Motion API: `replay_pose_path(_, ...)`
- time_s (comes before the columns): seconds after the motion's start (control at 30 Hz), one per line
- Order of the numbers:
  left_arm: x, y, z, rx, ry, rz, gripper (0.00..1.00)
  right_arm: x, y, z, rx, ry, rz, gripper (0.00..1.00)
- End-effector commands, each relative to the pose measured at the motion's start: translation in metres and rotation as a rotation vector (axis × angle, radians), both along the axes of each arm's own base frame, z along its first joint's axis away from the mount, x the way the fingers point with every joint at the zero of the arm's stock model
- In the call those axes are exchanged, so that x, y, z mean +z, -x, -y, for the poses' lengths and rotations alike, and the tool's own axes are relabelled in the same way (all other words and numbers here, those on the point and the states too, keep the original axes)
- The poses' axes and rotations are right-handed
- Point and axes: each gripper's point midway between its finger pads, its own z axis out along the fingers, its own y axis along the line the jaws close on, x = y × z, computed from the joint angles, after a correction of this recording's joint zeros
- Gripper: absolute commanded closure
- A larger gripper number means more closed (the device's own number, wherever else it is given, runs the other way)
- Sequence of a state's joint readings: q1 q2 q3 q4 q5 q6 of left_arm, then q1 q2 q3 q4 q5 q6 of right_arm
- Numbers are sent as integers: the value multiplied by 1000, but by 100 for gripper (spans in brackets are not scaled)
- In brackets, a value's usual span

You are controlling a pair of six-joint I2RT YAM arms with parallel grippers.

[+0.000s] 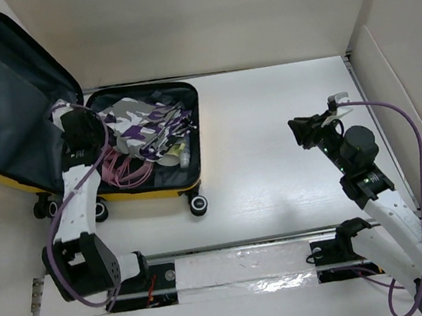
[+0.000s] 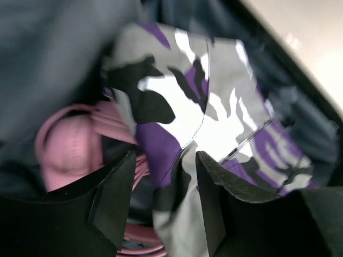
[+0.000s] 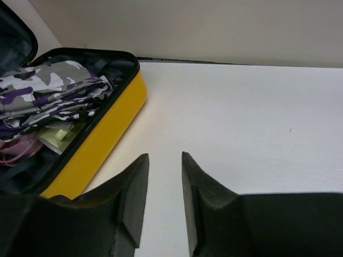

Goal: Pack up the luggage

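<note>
The luggage [image 1: 153, 194] is a yellow suitcase lying open at the far left, its dark-lined lid [image 1: 8, 116] propped up. Inside it lies a white-purple-black camouflage pouch [image 1: 147, 124] [image 2: 214, 123] over a coil of pink cable [image 1: 122, 170] [image 2: 67, 150]. My left gripper [image 1: 89, 132] [image 2: 165, 160] reaches over the case at the pouch's left end. Its jaws stand apart, with nothing in the gap between them. My right gripper [image 1: 295, 132] [image 3: 164, 156] hovers open over the bare table to the right, pointing toward the luggage [image 3: 102, 134], nothing between its fingers.
A small pale bottle [image 1: 183, 152] and a yellowish-green packet [image 3: 59, 136] lie in the case beside the pouch. The case's black wheels [image 1: 198, 204] stick out at its near edge. White walls enclose the table at back and right.
</note>
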State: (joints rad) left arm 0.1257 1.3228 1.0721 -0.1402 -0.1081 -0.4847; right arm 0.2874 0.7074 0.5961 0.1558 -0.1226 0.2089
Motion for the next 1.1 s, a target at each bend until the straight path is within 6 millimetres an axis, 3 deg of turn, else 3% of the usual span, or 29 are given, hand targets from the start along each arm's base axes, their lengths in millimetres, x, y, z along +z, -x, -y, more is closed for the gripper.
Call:
replay_pose_path(0.0,80,24,-21,140,-52,184,55,12,2,-2,19,-1,31,70)
replay_pose_path(0.03,98,39,-30,205,-66,235,59,12,2,-2,18,-1,25,88)
replay_pose_path(0.07,102,52,-36,254,-71,240,61,14,3,-1,17,3,28,98)
replay_pose_path(0.1,105,64,-42,304,-81,257,64,17,4,-1,17,3,38,98)
replay_pose_path(0.13,128,89,-54,399,-102,334,77,17,5,-1,20,6,36,100)
replay_pose_path(0.2,133,114,-64,483,-120,369,89,18,6,-2,31,6,42,100)
replay_pose_path(0.23,146,133,-72,550,-139,413,95,19,7,-3,34,5,47,100)
replay_pose_path(0.37,151,176,-98,756,-226,332,100,23,10,-2,35,3,59,100)
replay_pose_path(0.47,137,200,-119,916,-372,167,100,24,11,-1,30,8,65,95)
replay_pose_path(0.5,137,203,-122,939,-410,129,100,23,11,0,28,10,62,94)
replay_pose_path(0.53,128,201,-130,927,-481,22,87,23,11,-1,30,10,61,89)
replay_pose_path(0.57,122,210,-149,982,-495,-41,79,23,11,-1,35,19,60,86)
replay_pose_path(0.6,126,216,-158,1019,-474,-65,72,22,11,-2,40,29,53,84)
replay_pose_path(0.63,115,212,-166,1016,-451,-119,59,23,12,-3,49,39,46,82)
replay_pose_path(0.77,124,199,-170,984,-457,-79,45,25,15,-9,85,47,49,78)
replay_pose_path(0.97,128,187,-178,976,-496,-106,44,21,14,-22,139,54,46,76)
replay_pose_path(1.07,131,181,-179,970,-490,-96,53,18,11,-20,124,59,36,76)
